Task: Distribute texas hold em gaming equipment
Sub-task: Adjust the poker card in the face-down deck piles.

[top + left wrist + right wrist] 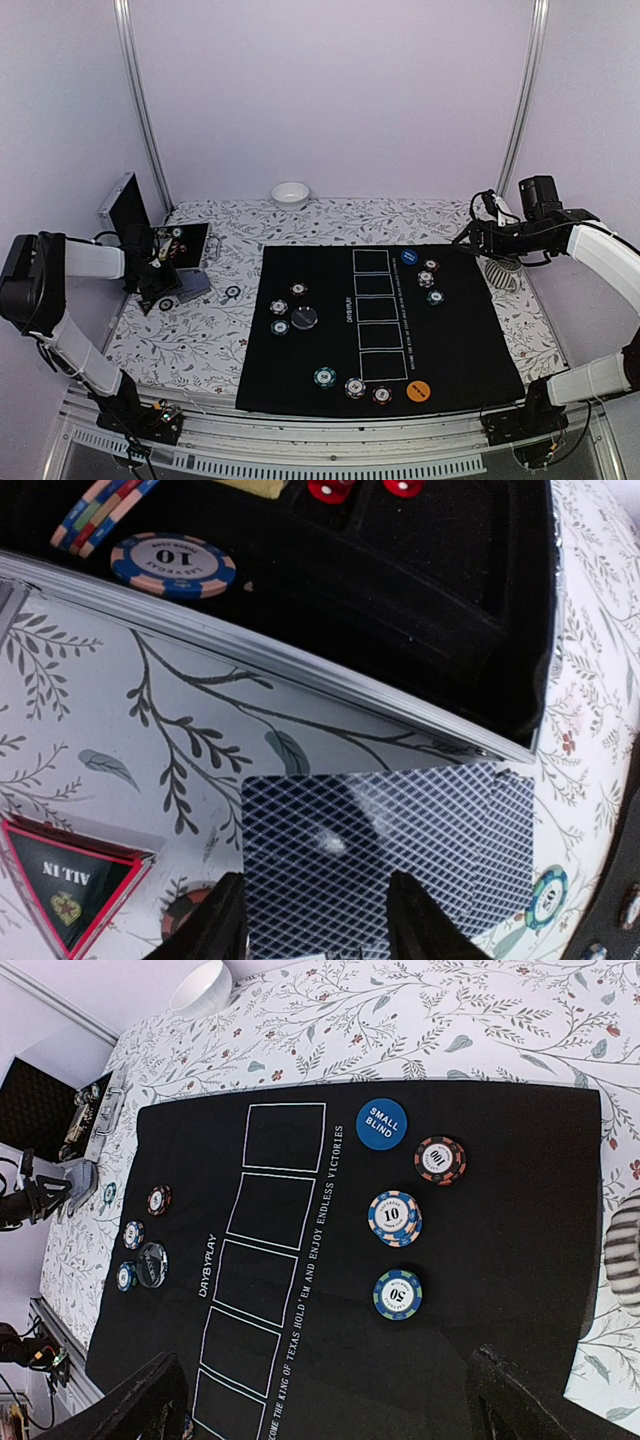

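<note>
**A:** Where is the left end effector?

**B:** The left end effector is at the left rear of the desk. It is low over a blue-backed card, which lies flat just beside the open case. Its fingers stand partly apart, one by the card's edge and one over its back. I cannot tell whether they pinch it.

**A:** And the right one?

**B:** The right end effector is released, its fingers spread wide with nothing between them. It hovers above the right side of the mat.

**A:** Where is the rest of the gear?

**B:** The blue disc sits at the mat's far right, with three chips close by. A dark disc and three more chips are on the left part. An orange disc and another three lie along the near edge. A loose chip lies on the desk between the case and the mat. More chips and red dice are in the case.
</note>
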Robot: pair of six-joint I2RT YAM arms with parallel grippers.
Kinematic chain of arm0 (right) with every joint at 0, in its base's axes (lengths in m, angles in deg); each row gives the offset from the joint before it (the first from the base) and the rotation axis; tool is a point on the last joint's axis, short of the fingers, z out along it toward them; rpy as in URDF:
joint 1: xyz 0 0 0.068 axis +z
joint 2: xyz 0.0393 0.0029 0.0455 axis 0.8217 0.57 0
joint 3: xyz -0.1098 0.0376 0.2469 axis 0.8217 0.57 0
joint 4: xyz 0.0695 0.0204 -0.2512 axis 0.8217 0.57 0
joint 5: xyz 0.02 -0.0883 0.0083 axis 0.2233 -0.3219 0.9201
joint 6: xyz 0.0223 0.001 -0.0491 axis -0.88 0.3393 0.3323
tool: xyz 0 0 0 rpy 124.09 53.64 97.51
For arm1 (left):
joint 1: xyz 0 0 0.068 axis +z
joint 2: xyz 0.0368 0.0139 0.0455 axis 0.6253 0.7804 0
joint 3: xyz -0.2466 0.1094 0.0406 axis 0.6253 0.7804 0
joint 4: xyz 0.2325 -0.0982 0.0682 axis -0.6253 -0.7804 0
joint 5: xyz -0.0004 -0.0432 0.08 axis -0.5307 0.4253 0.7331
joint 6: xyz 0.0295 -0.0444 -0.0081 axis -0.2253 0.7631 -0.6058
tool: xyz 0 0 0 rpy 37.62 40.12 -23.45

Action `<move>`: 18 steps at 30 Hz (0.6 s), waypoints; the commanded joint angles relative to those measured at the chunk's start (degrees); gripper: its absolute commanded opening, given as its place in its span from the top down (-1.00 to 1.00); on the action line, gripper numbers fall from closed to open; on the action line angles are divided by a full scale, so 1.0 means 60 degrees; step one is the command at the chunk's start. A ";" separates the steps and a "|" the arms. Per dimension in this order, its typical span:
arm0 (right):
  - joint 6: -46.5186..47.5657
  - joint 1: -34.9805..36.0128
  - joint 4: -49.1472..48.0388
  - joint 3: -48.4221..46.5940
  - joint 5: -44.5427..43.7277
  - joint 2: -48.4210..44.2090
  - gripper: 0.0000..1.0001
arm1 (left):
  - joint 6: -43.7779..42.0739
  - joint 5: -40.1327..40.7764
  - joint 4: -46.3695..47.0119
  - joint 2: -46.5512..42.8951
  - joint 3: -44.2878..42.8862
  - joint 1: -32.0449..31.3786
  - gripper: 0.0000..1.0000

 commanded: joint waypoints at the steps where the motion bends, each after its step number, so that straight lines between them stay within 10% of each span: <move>1: 0.0118 0.0041 -0.0173 0.0108 0.0035 0.0136 -0.98 | -0.0124 0.0106 -0.0027 -0.0071 -0.0036 -0.0252 0.00; 18: 0.0116 0.0042 -0.0172 0.0097 0.0053 0.0147 -0.98 | 0.0071 0.0086 -0.0164 -0.0183 0.0067 -0.0908 -0.06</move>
